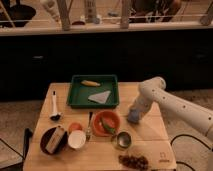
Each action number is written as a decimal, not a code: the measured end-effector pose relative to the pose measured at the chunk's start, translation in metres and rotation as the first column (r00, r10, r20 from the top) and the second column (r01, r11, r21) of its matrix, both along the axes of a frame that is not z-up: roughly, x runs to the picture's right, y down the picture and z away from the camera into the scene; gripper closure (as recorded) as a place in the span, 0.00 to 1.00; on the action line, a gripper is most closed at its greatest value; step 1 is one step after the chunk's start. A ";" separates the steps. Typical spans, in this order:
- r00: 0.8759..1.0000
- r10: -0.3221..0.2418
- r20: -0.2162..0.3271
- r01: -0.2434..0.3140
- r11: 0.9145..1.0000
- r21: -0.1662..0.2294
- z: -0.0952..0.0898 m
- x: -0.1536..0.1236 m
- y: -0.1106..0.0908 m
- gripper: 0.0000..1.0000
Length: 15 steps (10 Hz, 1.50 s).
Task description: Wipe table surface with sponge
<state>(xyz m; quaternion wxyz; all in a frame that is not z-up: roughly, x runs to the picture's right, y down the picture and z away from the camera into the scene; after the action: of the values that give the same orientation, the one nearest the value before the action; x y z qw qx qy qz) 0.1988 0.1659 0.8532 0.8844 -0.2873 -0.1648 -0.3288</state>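
The pale wooden table surface fills the lower middle of the camera view, with a small dark logo mark at its near right corner. My white arm reaches in from the right. Its gripper points down at the table's right side, shut on the light-blue sponge. The sponge sits low at the tabletop, just right of the orange bowl; whether it presses on the wood I cannot tell.
A green tray at the back holds a banana and a grey cloth. On the left lie a ladle, a dark bowl and a white cup. A metal can and a dark cluster sit at the front.
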 end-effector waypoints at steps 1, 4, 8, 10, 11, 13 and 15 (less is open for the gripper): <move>1.000 -0.004 0.004 0.004 1.000 -0.003 -0.003 -0.006 0.005 1.00; 0.999 0.019 -0.027 -0.019 1.000 -0.003 -0.011 0.009 0.015 1.00; 0.992 0.069 -0.104 -0.067 0.997 0.028 -0.010 0.089 0.007 1.00; 0.991 0.081 -0.108 -0.076 0.996 0.045 -0.001 0.112 -0.004 1.00; 0.991 0.080 -0.103 -0.076 0.996 0.045 0.002 0.116 -0.008 1.00; 0.995 0.067 -0.072 -0.063 0.997 0.047 0.009 0.107 -0.015 1.00; 0.999 0.036 -0.021 -0.035 0.999 0.038 0.011 0.080 -0.015 1.00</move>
<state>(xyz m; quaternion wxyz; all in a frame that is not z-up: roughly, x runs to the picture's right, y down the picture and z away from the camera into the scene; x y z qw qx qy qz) 0.2786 0.1512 0.8644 0.8972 -0.2712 -0.1539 -0.3129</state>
